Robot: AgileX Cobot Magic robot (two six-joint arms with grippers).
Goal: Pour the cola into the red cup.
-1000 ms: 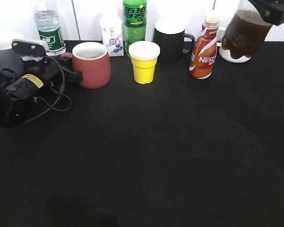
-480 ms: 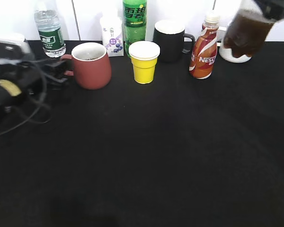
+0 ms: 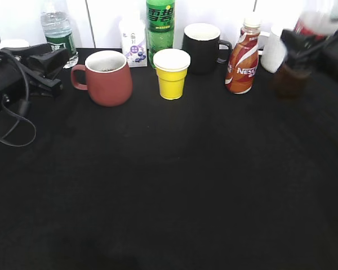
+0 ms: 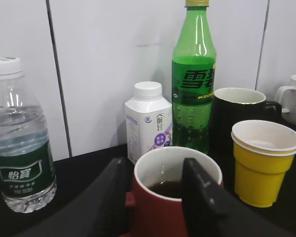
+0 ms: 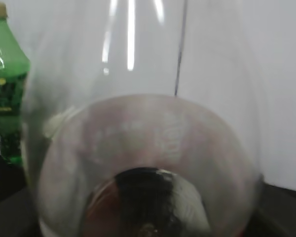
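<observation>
A black table met a white tiled wall. The squat brick-red mug stood at the rear left, dark liquid inside; the left gripper, fingers apart, had drawn back beside its handle. The right gripper clasped the clear cola bottle, now being lowered to the table at far right.
</observation>
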